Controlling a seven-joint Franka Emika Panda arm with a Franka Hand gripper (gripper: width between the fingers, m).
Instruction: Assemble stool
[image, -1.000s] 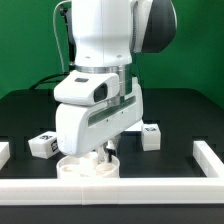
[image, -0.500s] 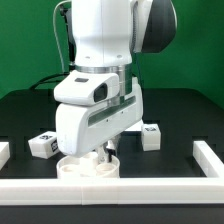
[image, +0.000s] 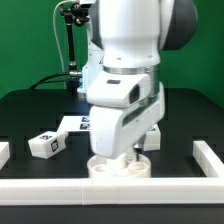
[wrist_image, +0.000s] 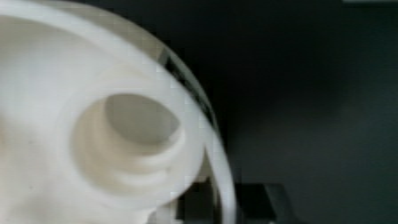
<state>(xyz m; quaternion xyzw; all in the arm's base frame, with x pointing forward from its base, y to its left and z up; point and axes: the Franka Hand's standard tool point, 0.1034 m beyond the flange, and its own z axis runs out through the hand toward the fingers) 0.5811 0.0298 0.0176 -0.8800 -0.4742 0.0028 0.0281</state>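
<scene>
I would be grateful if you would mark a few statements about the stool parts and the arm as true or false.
1. The round white plastic seat lies on the black table, just behind the long white front rail. True.
2. The two-finger gripper hangs high above the table, far from the seat. False: it is down at the seat.
3. A small white tagged leg block lies to the exterior view's left of the seat. True.
4. That leg block stands fitted in the seat. False: it lies apart on the table.
5. The wrist view shows the seat close up. True.
</scene>
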